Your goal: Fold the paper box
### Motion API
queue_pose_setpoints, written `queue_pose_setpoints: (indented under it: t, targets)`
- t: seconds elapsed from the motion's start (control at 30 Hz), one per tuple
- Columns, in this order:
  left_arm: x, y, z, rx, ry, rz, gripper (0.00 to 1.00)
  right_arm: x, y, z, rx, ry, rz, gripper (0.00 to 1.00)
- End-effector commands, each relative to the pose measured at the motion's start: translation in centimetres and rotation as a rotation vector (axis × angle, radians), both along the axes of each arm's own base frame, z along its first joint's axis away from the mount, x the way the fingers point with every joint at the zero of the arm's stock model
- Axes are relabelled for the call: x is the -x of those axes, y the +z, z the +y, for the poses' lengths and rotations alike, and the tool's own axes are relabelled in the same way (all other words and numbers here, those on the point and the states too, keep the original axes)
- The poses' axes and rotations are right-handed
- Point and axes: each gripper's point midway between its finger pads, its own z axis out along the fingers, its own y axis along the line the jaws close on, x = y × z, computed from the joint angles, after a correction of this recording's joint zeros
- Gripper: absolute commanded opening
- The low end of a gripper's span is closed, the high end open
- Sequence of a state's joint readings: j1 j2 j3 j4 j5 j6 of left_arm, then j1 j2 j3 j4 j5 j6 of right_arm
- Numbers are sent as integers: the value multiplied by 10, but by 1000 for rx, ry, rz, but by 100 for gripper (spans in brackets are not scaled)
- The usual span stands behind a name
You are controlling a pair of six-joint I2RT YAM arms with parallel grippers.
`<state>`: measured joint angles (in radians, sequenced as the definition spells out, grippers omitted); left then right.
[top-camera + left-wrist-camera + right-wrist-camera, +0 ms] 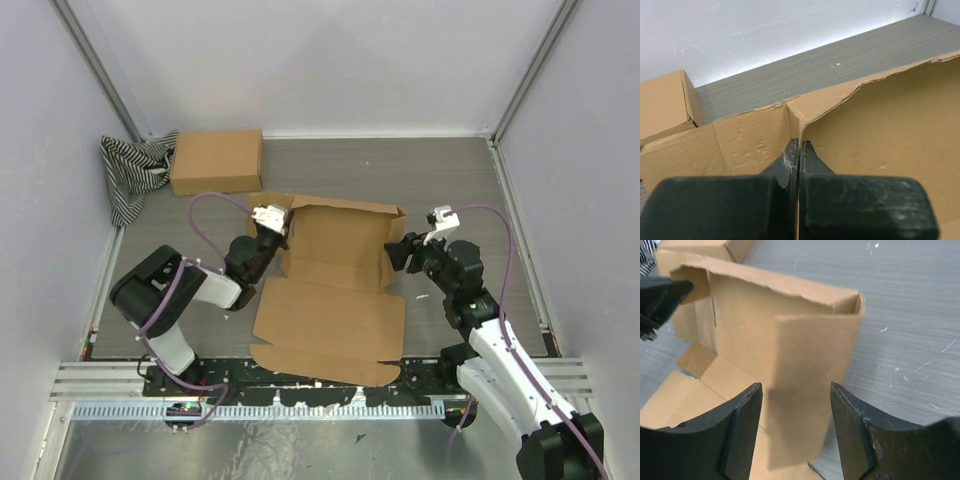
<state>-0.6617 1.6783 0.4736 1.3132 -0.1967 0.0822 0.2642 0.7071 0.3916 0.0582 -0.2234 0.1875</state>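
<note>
1. Paper box (335,275) in middle of table (450,190), half folded: far wall and side flaps upright, near panel lying flat.
2. Left gripper (282,236) at left far corner of box, fingers (812,160) pressed together.
3. Right gripper (796,390) at right flap (810,355), fingers apart, one each side, not clamping.
4. Closed carton (216,161) and striped cloth (130,170) far left.

The left arm is folded low, elbow out, and angled toward the centre; the left claw (272,222) is pressed fully closed. The right arm is extended forward and inward; the right claw (398,250) is set with jaws spread apart.
</note>
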Motion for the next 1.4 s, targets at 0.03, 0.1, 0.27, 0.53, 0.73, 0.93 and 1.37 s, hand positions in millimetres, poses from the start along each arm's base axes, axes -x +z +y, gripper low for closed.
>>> queue_pose_setpoints:
  t: [0.03, 0.1, 0.27, 0.53, 0.73, 0.93, 1.37]
  targets:
    - [-14, 11, -6, -4, 27, -87, 0, -11, 43, -10, -27, -81, -151, 61]
    - [-16, 14, -8, 1, 25, -94, 0, -14, 42, -14, -12, -99, -150, 61]
    - [-26, 36, -13, 22, 42, -144, 0, -23, 51, -18, -11, -133, -186, 60]
    - [-60, 81, -1, 73, 138, -241, 0, -38, 94, -23, 23, -167, -293, 61]
    - [-73, 59, 11, 79, 166, -191, 1, -47, 116, -25, 53, -177, -353, 61]
    - [-66, 24, 20, 24, 181, -124, 0, -59, 106, -49, 122, -302, -363, 61]
    - [-48, 21, 25, 27, 149, -104, 0, -68, 115, -160, 147, -706, -377, 60]
